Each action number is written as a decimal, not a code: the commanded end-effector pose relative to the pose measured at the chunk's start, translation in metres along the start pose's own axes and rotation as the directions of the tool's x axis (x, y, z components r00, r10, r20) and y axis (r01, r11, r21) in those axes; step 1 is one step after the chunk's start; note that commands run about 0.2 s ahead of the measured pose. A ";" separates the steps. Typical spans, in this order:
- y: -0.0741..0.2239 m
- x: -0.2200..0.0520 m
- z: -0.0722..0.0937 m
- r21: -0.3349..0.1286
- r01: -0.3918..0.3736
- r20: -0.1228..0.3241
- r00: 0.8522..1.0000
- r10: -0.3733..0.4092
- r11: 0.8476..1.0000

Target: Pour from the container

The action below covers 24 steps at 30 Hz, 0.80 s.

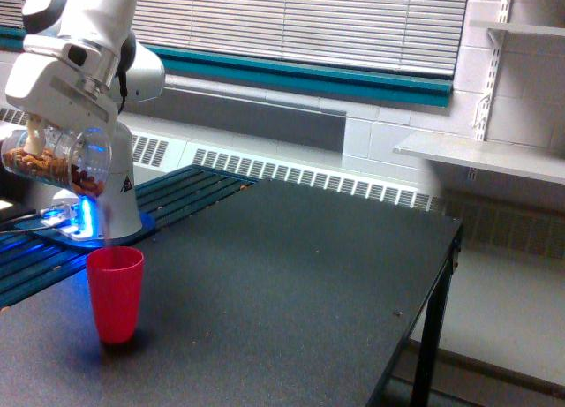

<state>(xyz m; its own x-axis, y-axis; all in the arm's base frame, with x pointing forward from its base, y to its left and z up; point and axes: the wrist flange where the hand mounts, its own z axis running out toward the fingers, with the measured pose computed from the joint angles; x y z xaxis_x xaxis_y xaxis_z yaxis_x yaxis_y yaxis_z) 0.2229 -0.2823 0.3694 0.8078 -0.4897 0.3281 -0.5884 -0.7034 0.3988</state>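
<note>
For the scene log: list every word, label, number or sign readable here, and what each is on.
No text can be read.
A small dark triangular sign sits on the robot base, too small to make out.
The clear container held in the gripper, the red cup and the table show no markings.

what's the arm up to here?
The Franka's gripper holds the clear cup tipped nearly on its side, mouth toward the exterior view's right, brown nut-like pieces gathered along its lower wall. The red cup stands upright on the dark table, below and slightly right of the clear cup's mouth. A blurred streak of pieces is falling toward the red cup in this frame, so the pour is underway.
</note>
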 end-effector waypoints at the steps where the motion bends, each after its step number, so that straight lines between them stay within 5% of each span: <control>1: 0.003 -0.002 -0.001 -0.023 0.001 0.004 1.000 0.000 1.000; 24: 0.003 0.004 -0.007 -0.035 0.025 -0.006 1.000 -0.025 0.999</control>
<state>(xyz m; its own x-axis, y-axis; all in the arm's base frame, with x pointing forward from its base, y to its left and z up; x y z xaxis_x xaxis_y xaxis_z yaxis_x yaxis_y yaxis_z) 0.2214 -0.2823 0.3712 0.8145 -0.4859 0.3169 -0.5799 -0.6982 0.4198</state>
